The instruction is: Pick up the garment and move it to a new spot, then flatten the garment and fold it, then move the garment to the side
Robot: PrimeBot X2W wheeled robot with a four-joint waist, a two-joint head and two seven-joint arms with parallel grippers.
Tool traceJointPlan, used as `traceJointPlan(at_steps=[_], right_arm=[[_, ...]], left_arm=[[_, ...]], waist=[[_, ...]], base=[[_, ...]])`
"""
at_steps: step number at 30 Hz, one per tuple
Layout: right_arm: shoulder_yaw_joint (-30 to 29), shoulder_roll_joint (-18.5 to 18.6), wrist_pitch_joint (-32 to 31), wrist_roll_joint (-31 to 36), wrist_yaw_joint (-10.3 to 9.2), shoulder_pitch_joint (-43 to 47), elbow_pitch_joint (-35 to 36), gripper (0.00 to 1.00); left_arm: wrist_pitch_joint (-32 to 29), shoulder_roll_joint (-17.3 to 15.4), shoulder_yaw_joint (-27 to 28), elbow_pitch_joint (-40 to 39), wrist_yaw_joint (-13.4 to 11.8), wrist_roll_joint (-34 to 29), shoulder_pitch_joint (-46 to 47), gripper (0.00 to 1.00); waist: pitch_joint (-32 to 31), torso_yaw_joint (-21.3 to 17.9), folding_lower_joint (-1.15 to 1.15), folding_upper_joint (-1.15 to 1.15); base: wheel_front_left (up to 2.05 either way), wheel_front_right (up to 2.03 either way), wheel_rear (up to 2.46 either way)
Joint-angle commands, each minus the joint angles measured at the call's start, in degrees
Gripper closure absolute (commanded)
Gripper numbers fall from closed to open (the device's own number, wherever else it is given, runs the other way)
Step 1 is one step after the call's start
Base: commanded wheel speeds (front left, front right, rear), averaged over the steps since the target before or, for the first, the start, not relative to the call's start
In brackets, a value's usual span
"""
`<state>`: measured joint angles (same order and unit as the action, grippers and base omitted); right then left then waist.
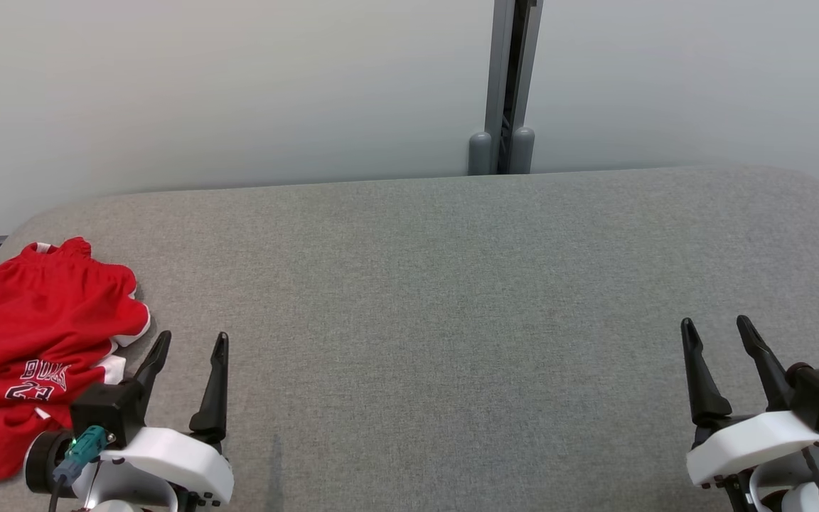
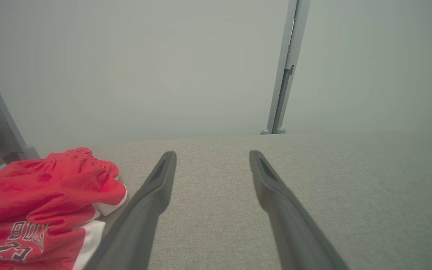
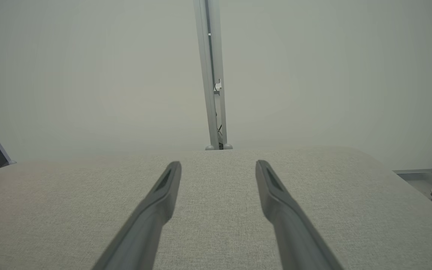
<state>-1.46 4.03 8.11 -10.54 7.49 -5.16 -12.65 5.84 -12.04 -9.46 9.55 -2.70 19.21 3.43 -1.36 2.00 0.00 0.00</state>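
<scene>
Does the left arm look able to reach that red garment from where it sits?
Probably yes: the left gripper stands open right beside the crumpled red garment, and nothing lies between them on the grey surface.

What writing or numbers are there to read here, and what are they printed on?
"BULLS": printed on the red garment lying at the left of the grey surface; the last letters are creased and hard to make out.
"23": just below that word, on the same garment.
No other text is readable.

Left gripper (image 2: 212, 154) open; red garment (image 2: 39, 202) bunched beside left finger.
</scene>
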Motion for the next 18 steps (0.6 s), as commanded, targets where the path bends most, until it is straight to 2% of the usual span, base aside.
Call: traceJointPlan(at_steps=[1, 18], right_arm=[[-0.2, 0.14, 0.57, 0.95, 0.0, -0.53, -0.14, 0.0], [-0.93, -0.32, 2.2, 6.18, 0.0, -0.73, -1.59, 0.0]], left_arm=[[0.34, -0.4, -0.11, -0.08, -0.46, -0.91, 1.08, 0.0], [0.8, -1.1, -1.72, -0.05, -1.61, -4.95, 1.56, 0.0]], waist=[[-0.01, 0.04, 0.0, 0.0], [-0.45, 1.3, 0.0, 0.0]], base=[[0.0, 0.0, 0.0], [0.0, 0.0, 0.0]])
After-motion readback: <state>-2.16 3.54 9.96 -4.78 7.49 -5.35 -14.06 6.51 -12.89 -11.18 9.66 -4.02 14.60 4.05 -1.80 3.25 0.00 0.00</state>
